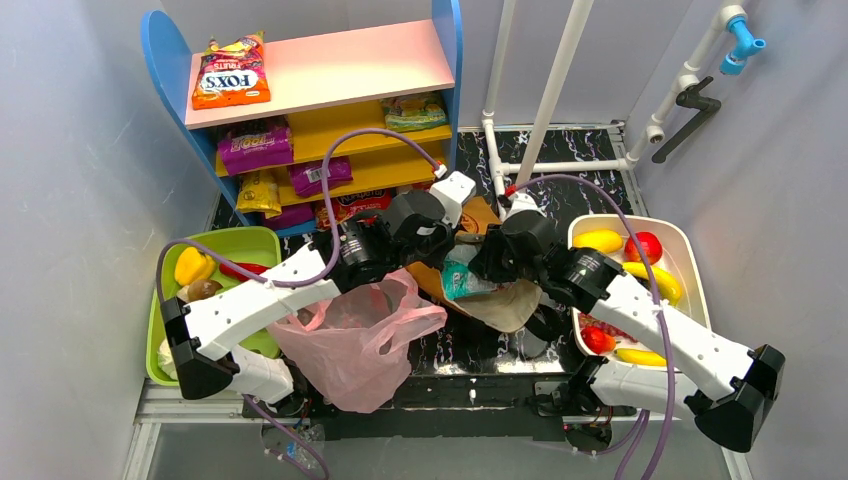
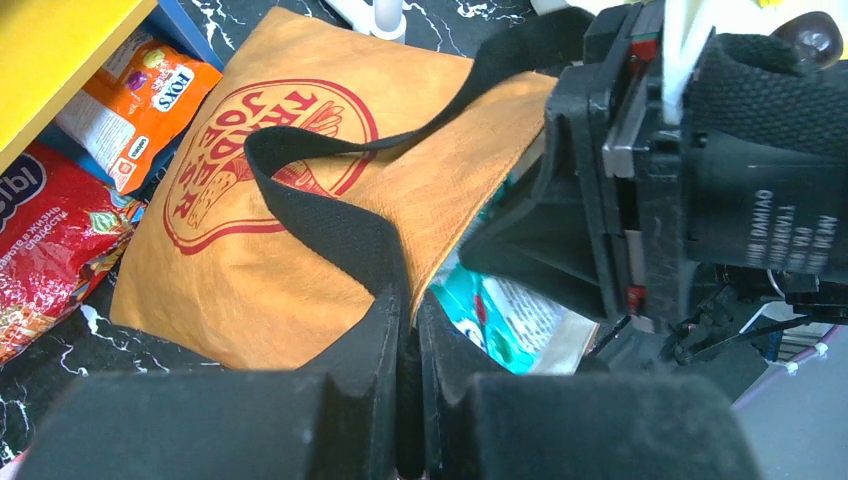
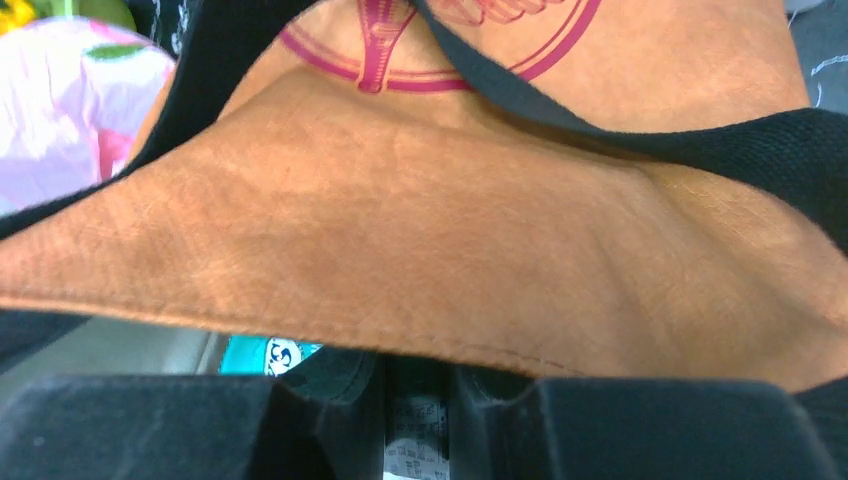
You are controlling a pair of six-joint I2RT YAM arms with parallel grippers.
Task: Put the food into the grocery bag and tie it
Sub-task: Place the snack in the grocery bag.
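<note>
With my left hand (image 2: 410, 310) clamped on the soft orange-brown cloth bag's (image 2: 280, 270) black strap (image 2: 335, 213) and my right hand's (image 3: 415, 380) grip unclear, I'd hold that strap taut.

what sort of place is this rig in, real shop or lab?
Probably a lab mock-up of a grocery, not a shop: a toy-coloured shelf of snack packets, trays of fruit at both sides, plain walls and white pipes boxing it in.
</note>
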